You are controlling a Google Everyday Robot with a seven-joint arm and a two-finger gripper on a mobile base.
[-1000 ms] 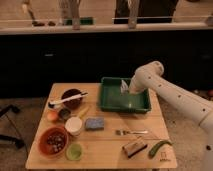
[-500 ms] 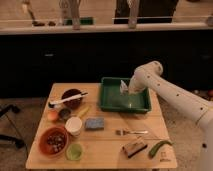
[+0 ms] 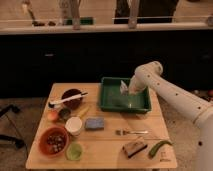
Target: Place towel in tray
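The green tray stands at the back right of the wooden table. My gripper reaches down over the tray from the right, at the end of the white arm. It is empty, just above the tray floor, inside the tray's back right part.
A dark bowl with a white utensil, an orange fruit, a white cup, a folded blue towel, an orange bowl, a green cup, a fork, a brown block and a green vegetable lie on the table.
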